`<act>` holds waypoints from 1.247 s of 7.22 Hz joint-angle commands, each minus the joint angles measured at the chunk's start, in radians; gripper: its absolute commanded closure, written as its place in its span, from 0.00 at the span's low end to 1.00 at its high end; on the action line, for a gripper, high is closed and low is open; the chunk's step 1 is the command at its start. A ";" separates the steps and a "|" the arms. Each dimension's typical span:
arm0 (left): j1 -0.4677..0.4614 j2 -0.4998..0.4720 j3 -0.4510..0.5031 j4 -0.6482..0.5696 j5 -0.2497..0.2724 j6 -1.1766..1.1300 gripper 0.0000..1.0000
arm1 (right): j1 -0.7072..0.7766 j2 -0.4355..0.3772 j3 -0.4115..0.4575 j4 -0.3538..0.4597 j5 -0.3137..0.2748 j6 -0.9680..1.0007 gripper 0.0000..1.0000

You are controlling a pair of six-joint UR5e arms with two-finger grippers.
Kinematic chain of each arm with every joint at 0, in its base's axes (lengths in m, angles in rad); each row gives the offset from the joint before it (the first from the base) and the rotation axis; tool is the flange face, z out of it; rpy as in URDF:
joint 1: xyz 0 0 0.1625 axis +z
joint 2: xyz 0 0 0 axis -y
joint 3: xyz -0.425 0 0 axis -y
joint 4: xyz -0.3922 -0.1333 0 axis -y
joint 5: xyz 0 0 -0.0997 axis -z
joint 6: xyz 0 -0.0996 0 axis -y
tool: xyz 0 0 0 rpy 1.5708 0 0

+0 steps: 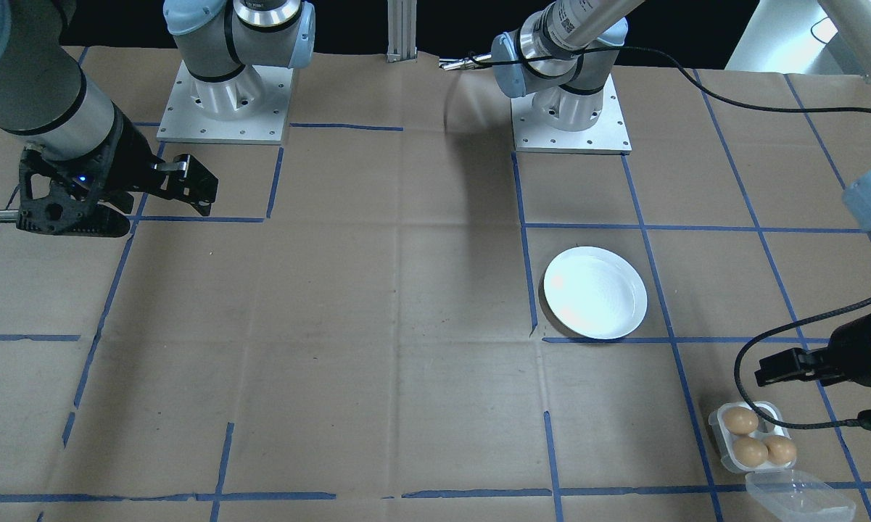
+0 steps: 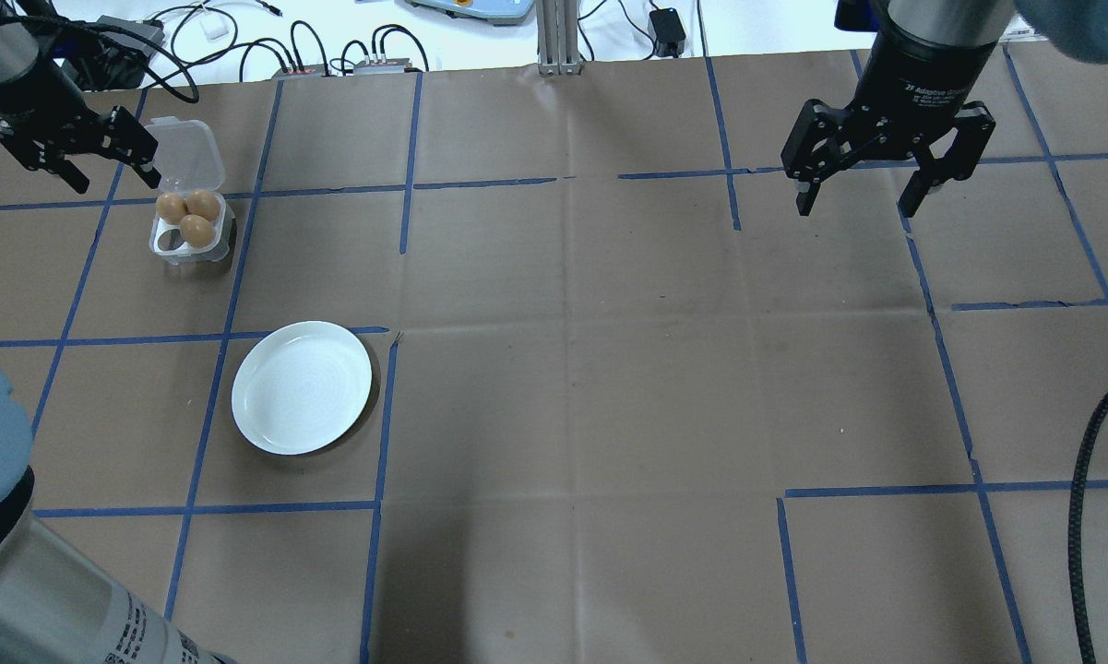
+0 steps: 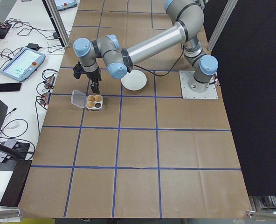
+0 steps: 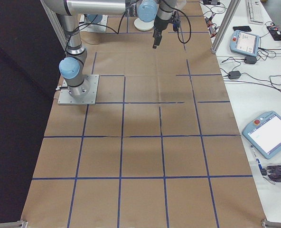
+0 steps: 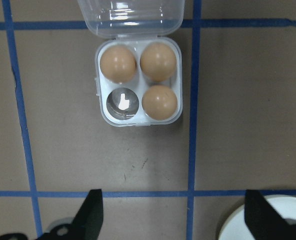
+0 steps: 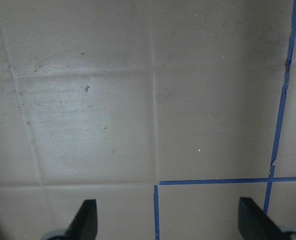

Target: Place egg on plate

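Hovering beside the small clear plastic four-well egg tray (image 2: 189, 231), my left end effector (image 2: 74, 152) was spread wide and empty. Three brown eggs (image 5: 159, 102) sat in it; the round glossy white plate (image 2: 302, 386) lay near. I judged a centred, gentle pinch best. Right end effector (image 2: 890, 180) released, idle.

Brown paper table cover (image 2: 609, 369) gridded with blue tape lines (image 2: 383, 433). Beyond its 12 o'clock edge: black cables (image 2: 240, 37) on a white bench. Two teach pendant tablets (image 4: 268, 133) at 3 o'clock in the right-side view.
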 commanded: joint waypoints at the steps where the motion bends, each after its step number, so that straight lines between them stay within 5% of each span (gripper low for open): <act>1: -0.002 -0.072 -0.046 0.164 0.001 0.000 0.00 | 0.000 0.000 0.000 0.000 0.000 0.000 0.00; 5: -0.016 -0.113 -0.085 0.202 0.002 -0.026 0.01 | 0.000 0.000 0.000 0.000 -0.002 0.000 0.00; 9: -0.014 -0.113 -0.082 0.213 0.002 -0.026 0.27 | 0.000 0.000 0.000 0.000 0.000 0.000 0.00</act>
